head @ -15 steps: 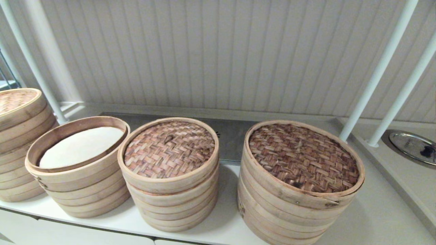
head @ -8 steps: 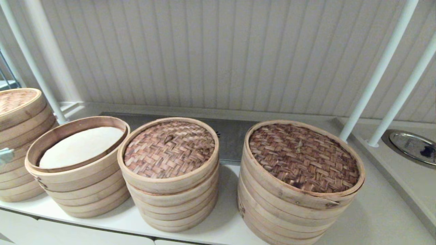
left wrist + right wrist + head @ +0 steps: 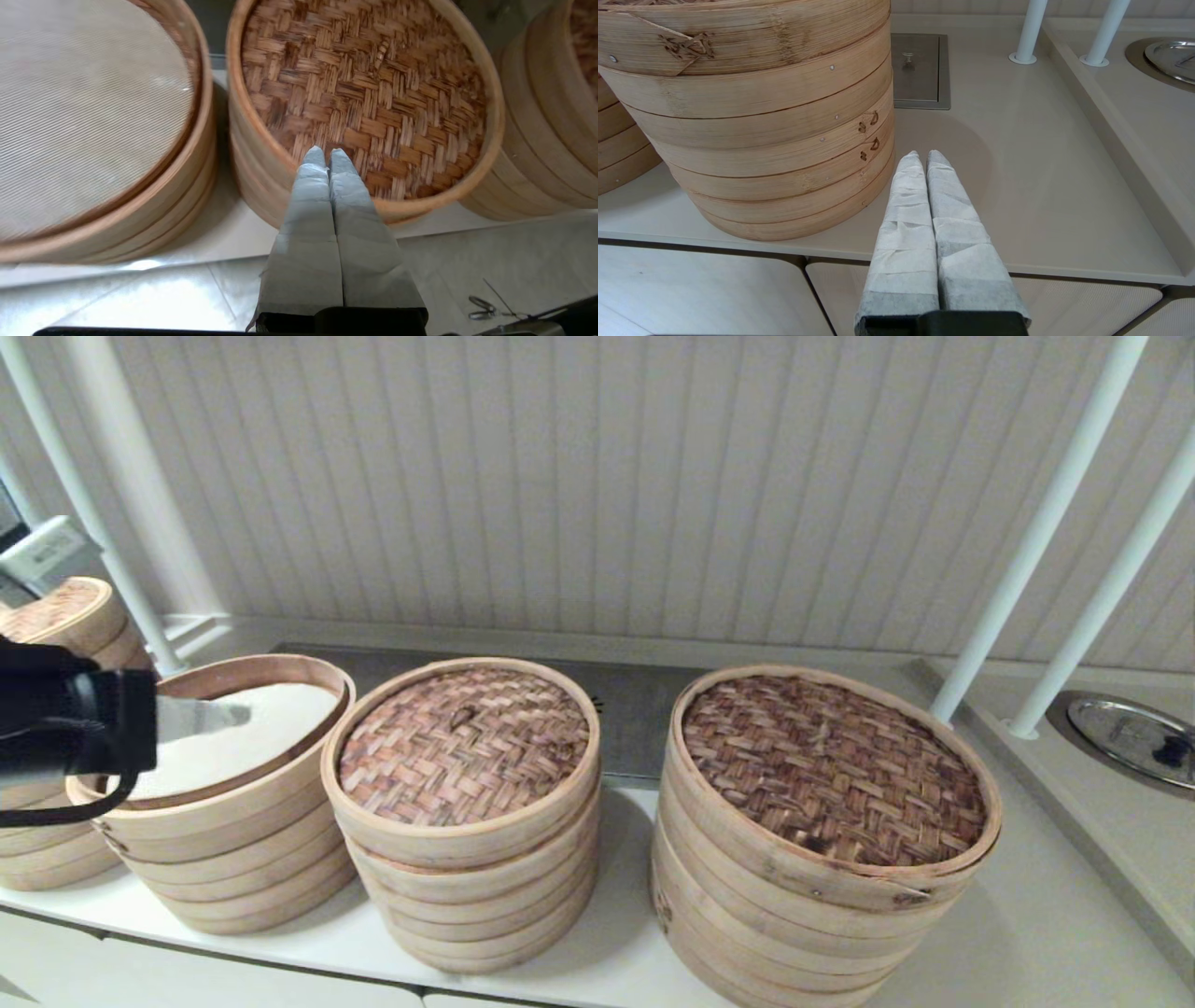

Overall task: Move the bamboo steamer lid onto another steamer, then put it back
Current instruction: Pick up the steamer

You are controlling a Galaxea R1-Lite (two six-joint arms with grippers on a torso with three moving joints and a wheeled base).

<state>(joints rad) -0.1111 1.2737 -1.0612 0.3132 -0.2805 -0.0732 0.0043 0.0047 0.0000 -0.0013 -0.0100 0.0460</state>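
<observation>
Jutting in from the 9 o'clock edge of the head view, the left arm lies nearly level, its black wrist and a looping cable in front of the far-left stack. The left gripper point(image 3: 241, 714) points toward 3 o'clock; its tip shows against the white liner point(image 3: 252, 723) of an open, lidless steamer point(image 3: 224, 840). In its wrist view the two grey, tape-wrapped fingers point(image 3: 308, 196) are pressed flat together, holding nothing.

The bamboo steamer lid point(image 3: 58, 609), reddish-brown weave in a pale wood rim, sits on the stack at 7 o'clock, untouched.

Its steamer point(image 3: 467, 859), the narrowest stack of pale bamboo rings, stands at 7 o'clock beside the open one, capped with that reddish-brown herringbone top. At 4 o'clock stands the widest steamer point(image 3: 822, 915), its weave darker and coarser.

The right gripper point(image 3: 923, 156) appears only in its wrist view, low over the front edge of the pale counter point(image 3: 1017, 186), beside that widest steamer's base. Its white-wrapped fingers are likewise closed on nothing.

Two white posts point(image 3: 1036, 541) rise at 2 o'clock, and a round metal dish point(image 3: 1130, 737) lies at 3 o'clock.
</observation>
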